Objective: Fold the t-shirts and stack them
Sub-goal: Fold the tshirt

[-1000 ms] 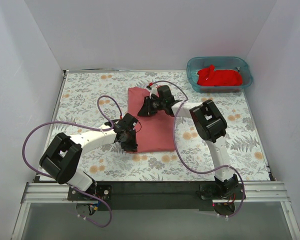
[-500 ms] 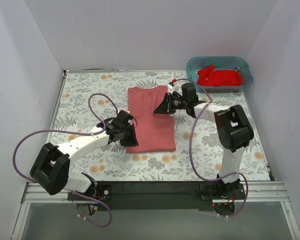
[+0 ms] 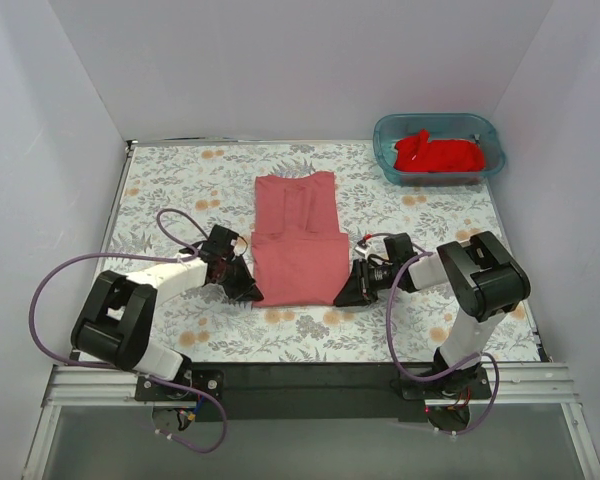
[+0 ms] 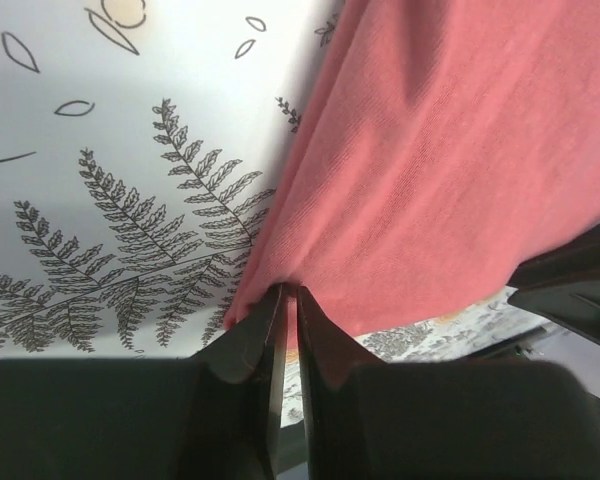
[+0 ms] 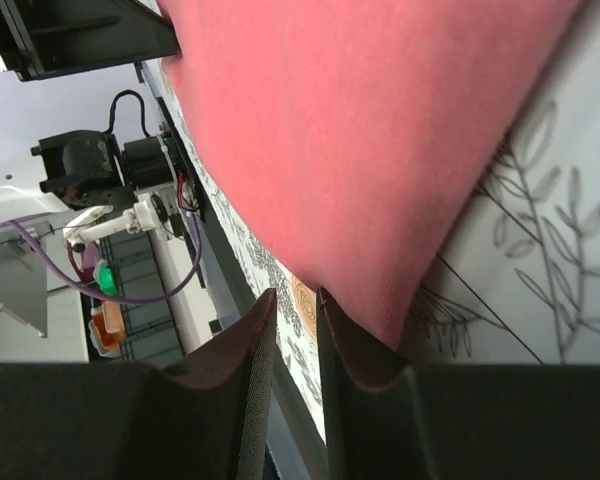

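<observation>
Jaws of the left gripper (image 4: 288, 300) are pressed together on the near left corner of the salmon t-shirt (image 3: 298, 260); those of the right gripper (image 3: 342, 295) stand close together at its near right corner, but the cloth lies behind the fingers and it cannot be told whether they actually pinch it. The salmon t-shirt lies flat in the middle of the counter (image 3: 180, 190), already narrowed into a long rectangle with its sleeves tucked in and a crosswise crease or edge about halfway along. With both arms at the near corners, the lengthwise fold looks done and a crosswise fold seems to be the step in hand. The red t-shirt (image 3: 440, 152) sits crumpled in the teal tub (image 3: 485, 135) at the far right corner, unfolded, so 1 whole shirt and the stacking remain. Up close the salmon cloth is a fine, soft, matte knit that sags in loose ripples, while the counter carries a smooth fern-and-flower print.
</observation>
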Tool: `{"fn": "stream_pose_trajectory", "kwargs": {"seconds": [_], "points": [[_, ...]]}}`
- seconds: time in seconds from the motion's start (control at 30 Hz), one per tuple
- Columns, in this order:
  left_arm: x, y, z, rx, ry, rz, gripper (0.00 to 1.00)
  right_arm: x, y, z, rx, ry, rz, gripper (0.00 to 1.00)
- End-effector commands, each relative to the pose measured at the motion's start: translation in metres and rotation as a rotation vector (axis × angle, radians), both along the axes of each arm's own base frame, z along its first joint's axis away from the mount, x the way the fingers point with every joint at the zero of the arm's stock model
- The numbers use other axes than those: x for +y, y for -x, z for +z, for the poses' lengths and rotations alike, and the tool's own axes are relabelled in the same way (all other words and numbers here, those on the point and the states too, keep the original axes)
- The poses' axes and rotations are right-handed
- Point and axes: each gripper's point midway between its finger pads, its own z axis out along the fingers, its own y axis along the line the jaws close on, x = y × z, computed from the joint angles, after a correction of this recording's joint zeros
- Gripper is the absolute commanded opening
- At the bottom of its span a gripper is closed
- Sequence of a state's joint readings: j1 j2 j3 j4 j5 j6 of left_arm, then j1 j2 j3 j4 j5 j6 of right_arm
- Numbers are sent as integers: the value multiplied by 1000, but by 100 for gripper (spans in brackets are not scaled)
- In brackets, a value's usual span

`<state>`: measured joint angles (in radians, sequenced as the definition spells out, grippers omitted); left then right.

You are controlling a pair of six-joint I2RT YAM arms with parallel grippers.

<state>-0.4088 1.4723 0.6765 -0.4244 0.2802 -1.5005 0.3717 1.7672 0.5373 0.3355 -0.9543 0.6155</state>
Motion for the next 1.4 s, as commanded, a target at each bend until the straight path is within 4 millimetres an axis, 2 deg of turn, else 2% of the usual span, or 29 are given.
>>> {"fn": "stream_pose_trajectory", "kwargs": {"seconds": [0.0, 0.07, 0.1, 0.2, 0.23, 0.33, 0.37, 0.47, 0.53, 0.57, 0.6, 0.63, 0.7, 0.73, 0.8, 0.83, 0.93, 1.0, 1.03, 1.1, 1.13, 1.17, 1.2, 1.23, 1.27, 1.3, 1.33, 1.37], "points": [[11, 24, -16, 101, -8, 18, 7, -10, -7, -9, -8, 47, -60, 29], [21, 25, -15, 99, -18, 50, 7, -17, -13, -7, -19, 71, -95, 29], [23, 22, -8, 69, -12, 61, 7, -21, -17, -8, -38, 100, -113, 29], [27, 11, 8, -2, -15, 82, 9, -20, -27, 8, -125, 86, -85, 29], [27, 7, 13, -24, -16, 86, 13, -16, -36, 19, -165, 59, -73, 29], [23, -26, 39, -151, 2, 119, 15, -7, -55, 45, -248, 6, -53, 30], [19, -43, 51, -209, 19, 124, 15, -5, -62, 50, -267, 0, -56, 30], [10, -73, 64, -283, 52, 133, 16, 4, -92, 66, -328, -14, -69, 30], [4, -96, 61, -287, 57, 141, 16, 7, -111, 63, -342, -1, -86, 30], [1, -103, 59, -280, 62, 153, 15, 10, -127, 69, -378, 4, -102, 30], [1, -108, 45, -250, 44, 158, 15, 12, -135, 68, -383, 6, -110, 30], [0, -121, 48, -273, 44, 171, 15, 13, -144, 57, -372, 19, -120, 30], [6, -130, 30, -250, 8, 200, 14, 14, -164, 52, -378, 29, -144, 30], [14, -138, 26, -257, -2, 228, 14, 11, -169, 34, -333, 43, -158, 30], [22, -138, 8, -212, -11, 271, 13, 9, -179, 24, -324, 47, -179, 30], [29, -137, 1, -196, -10, 292, 13, 3, -182, 11, -297, 60, -196, 30], [34, -131, -14, -154, -12, 309, 13, -8, -185, -3, -283, 77, -219, 30], [34, -129, -9, -168, -10, 299, 15, -10, -182, 0, -288, 65, -210, 30], [36, -130, -5, -182, -13, 296, 16, -11, -183, 10, -315, 56, -207, 30], [34, -138, 18, -243, 0, 283, 20, -11, -182, 22, -346, 56, -210, 30], [36, -137, 25, -256, -11, 264, 27, -12, -180, 35, -372, 53, -213, 31], [35, -139, 35, -276, -8, 248, 30, -14, -180, 39, -396, 68, -217, 32], [34, -144, 59, -334, 2, 238, 34, -16, -178, 42, -403, 90, -217, 33], [36, -140, 65, -341, -10, 220, 40, -18, -169, 49, -394, 130, -204, 35], [36, -139, 86, -395, -8, 211, 44, -25, -168, 46, -427, 204, -200, 36], [38, -137, 95, -420, -20, 203, 46, -28, -164, 46, -433, 249, -194, 37], [39, -128, 98, -427, -50, 169, 49, -30, -146, 50, -407, 304, -171, 38], [42, -123, 112, -464, -61, 160, 52, -37, -143, 47, -417, 378, -186, 38]]}}
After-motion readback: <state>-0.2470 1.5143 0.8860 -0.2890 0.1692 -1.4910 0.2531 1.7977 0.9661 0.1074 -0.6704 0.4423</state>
